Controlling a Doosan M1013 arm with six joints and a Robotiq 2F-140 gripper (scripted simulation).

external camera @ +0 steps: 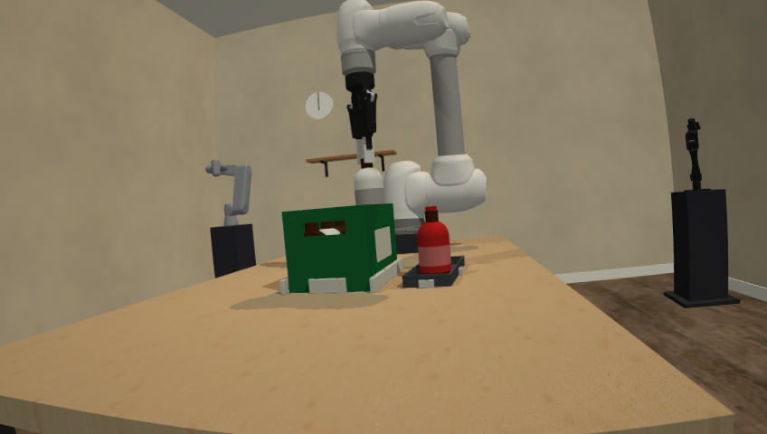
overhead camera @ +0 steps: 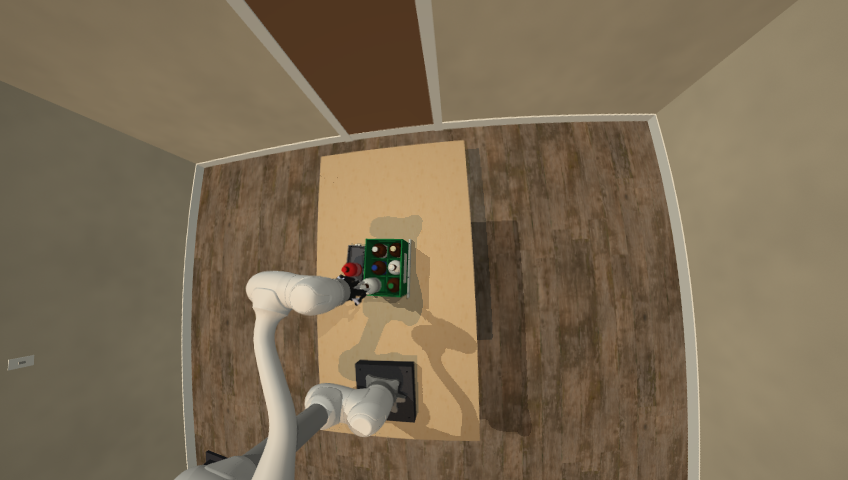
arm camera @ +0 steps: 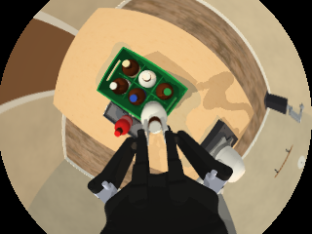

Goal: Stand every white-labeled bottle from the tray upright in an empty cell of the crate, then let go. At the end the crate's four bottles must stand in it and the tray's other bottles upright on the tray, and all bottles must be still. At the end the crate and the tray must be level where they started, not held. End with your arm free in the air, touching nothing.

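My gripper [overhead camera: 363,287] [external camera: 366,152] [arm camera: 154,123] is shut on the neck of a white bottle [overhead camera: 373,285] [external camera: 368,180] [arm camera: 153,112]. It hangs upright over the crate's corner cell beside the green-capped bottle [overhead camera: 392,286] [arm camera: 165,91]; the exterior view hides its base behind the crate. The green crate [overhead camera: 385,240] [external camera: 328,258] [arm camera: 155,67] also holds another white bottle [overhead camera: 393,267] [arm camera: 147,78] and brown bottles with white, cream and blue caps. A red bottle [overhead camera: 351,270] [external camera: 433,236] [arm camera: 124,125] stands upright on the dark tray [overhead camera: 357,252] [external camera: 411,279] [arm camera: 114,113].
The tray lies close along one long side of the crate. Pale blocks [external camera: 326,285] border the crate's base. The crate's walls and the neighbouring bottles surround the corner cell. The arm's base plate [overhead camera: 405,410] is on the same table [overhead camera: 392,184].
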